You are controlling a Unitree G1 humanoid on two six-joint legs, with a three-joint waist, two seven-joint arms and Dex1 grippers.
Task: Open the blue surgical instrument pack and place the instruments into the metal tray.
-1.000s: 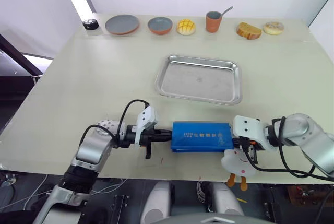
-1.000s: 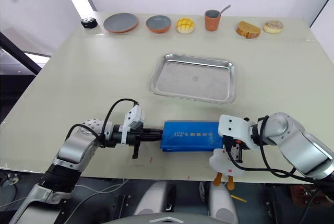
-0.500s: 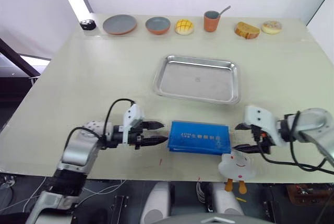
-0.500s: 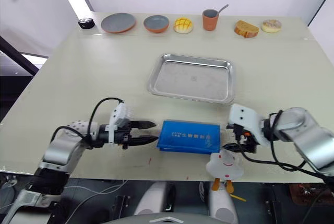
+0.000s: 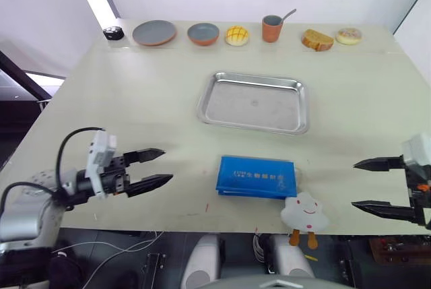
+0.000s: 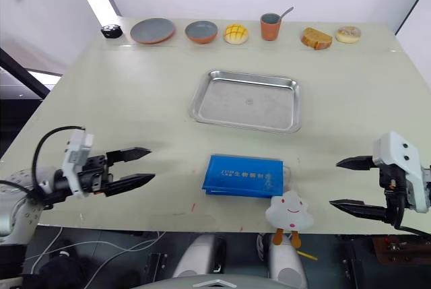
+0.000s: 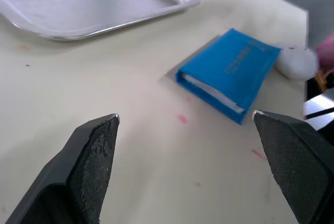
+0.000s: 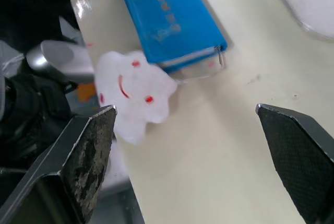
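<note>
Right now I see the blue surgical instrument pack (image 5: 256,176) lying flat and closed on the table (image 5: 121,100) near its front edge, with the metal tray (image 5: 254,101) just behind it and bare inside. My left gripper (image 5: 156,166) hangs well to the pack's left, fingers spread apart and holding nothing. My right gripper (image 5: 368,184) sits well off to the right, fingers wide apart too. A white cartoon-faced toy (image 5: 306,213) touches the pack's front right corner.
</note>
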